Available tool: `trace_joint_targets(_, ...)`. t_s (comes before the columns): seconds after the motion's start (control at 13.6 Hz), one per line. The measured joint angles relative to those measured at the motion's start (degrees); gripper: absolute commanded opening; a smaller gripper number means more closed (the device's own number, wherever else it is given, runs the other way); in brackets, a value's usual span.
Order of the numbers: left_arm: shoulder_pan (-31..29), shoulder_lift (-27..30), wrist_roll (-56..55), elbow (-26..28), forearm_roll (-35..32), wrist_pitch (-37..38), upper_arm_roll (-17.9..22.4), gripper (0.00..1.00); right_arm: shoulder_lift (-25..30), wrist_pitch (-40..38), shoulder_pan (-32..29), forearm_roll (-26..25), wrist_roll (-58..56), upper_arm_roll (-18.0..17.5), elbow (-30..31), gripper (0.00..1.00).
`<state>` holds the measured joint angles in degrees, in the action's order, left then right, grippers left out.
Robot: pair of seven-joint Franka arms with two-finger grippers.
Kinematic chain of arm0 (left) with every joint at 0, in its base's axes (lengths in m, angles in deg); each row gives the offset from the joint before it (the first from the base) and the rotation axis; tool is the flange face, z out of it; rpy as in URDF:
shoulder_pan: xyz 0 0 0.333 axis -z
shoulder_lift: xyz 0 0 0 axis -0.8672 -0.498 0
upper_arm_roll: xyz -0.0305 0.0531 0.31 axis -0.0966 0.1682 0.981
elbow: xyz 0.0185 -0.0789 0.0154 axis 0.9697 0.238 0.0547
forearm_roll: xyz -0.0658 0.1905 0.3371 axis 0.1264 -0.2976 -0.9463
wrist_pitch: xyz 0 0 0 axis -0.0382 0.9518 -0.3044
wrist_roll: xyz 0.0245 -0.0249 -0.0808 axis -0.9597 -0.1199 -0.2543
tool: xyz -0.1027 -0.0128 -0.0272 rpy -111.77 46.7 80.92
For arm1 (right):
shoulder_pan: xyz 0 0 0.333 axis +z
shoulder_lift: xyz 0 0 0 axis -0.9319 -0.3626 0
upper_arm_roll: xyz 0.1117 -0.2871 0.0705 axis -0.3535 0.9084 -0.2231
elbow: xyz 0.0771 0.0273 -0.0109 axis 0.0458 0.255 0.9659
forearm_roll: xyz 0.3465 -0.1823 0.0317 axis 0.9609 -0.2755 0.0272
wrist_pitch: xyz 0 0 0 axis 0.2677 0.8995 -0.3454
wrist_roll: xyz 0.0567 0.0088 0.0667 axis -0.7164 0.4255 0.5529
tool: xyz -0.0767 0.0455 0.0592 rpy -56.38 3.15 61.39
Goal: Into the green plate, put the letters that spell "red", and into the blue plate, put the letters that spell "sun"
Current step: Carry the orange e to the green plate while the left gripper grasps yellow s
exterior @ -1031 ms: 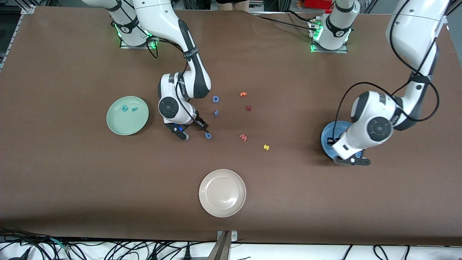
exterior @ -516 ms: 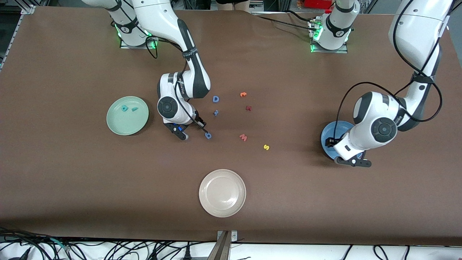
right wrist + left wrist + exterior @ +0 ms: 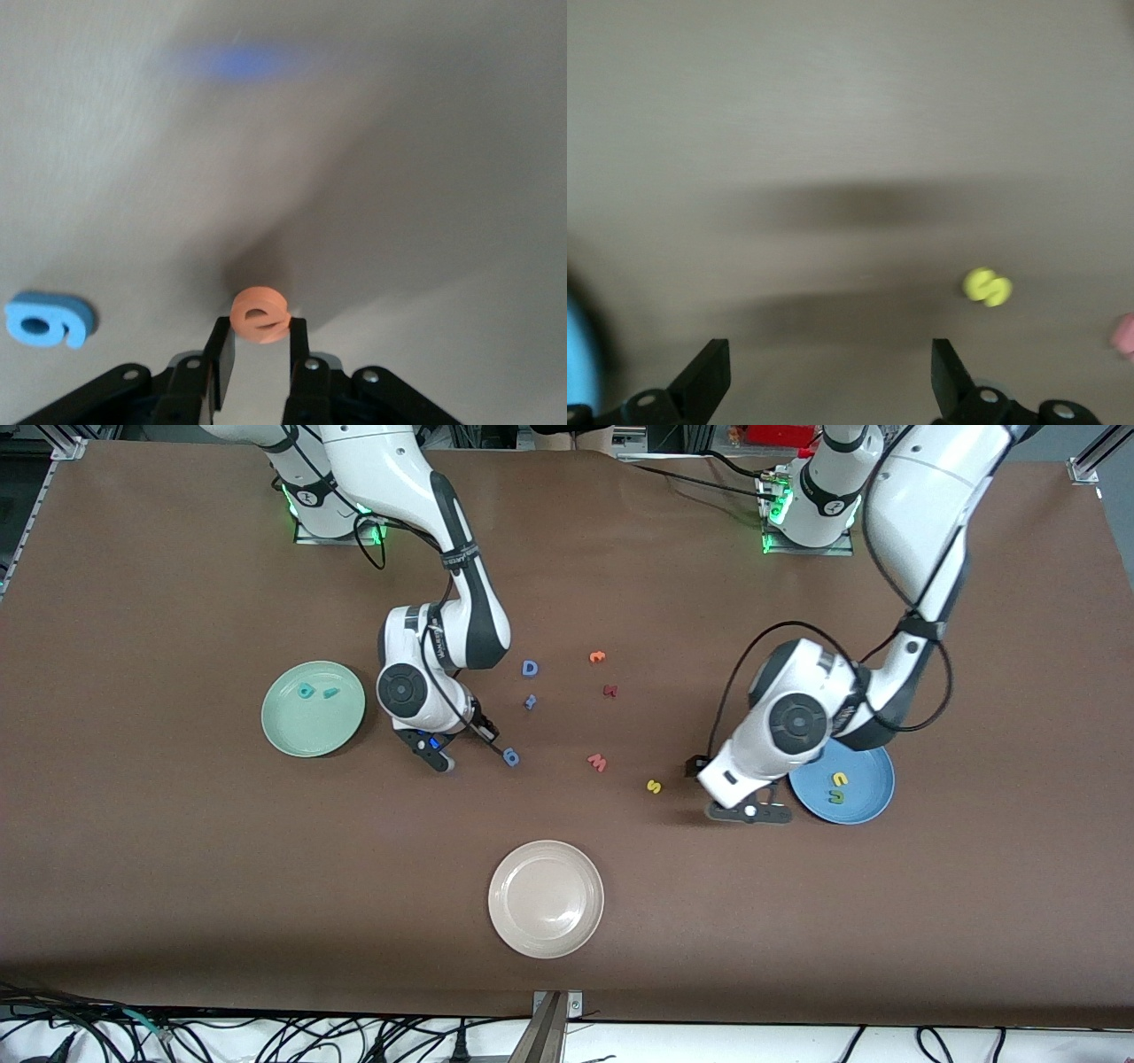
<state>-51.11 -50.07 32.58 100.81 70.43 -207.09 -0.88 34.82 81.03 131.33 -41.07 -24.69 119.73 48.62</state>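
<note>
The orange e (image 3: 260,316) sits pinched between my right gripper's (image 3: 260,341) fingers, low at the table between the green plate (image 3: 292,731) and a blue foam letter (image 3: 511,757); in the front view the right gripper (image 3: 461,746) hides the e. The teal d (image 3: 306,690) and teal r (image 3: 330,693) lie in the green plate. My left gripper (image 3: 716,790) stands open and holds nothing, between the yellow s (image 3: 654,786) and the blue plate (image 3: 864,810). The yellow u (image 3: 839,779) and green n (image 3: 835,796) lie in that plate. The left wrist view shows the s (image 3: 987,287) just off my left gripper (image 3: 830,376).
A pink w (image 3: 597,762), a dark red letter (image 3: 609,690), an orange letter (image 3: 597,657), a dark blue D (image 3: 530,668) and a small blue letter (image 3: 530,701) lie mid-table. An off-white plate (image 3: 546,899) sits nearer the front camera.
My left gripper opened over the blue plate and swung off it toward the yellow s, uncovering the u and n. My right gripper closed on the orange e.
</note>
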Motion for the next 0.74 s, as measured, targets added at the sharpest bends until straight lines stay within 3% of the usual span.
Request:
trace_joint_targets(0.52,4.13,-7.92,-4.54,-5.49,0.0,-5.32,0.15,1.0,2.14,-23.34,-0.42,-0.4,-18.49,19.08,-1.11,0.06)
trace_joint_targets(0.74,5.12,-8.57,-5.57,-5.92,0.0,-5.65,0.49,1.0,1.91,-24.91,-2.4,-4.95,-26.01,21.7,-0.14,0.06)
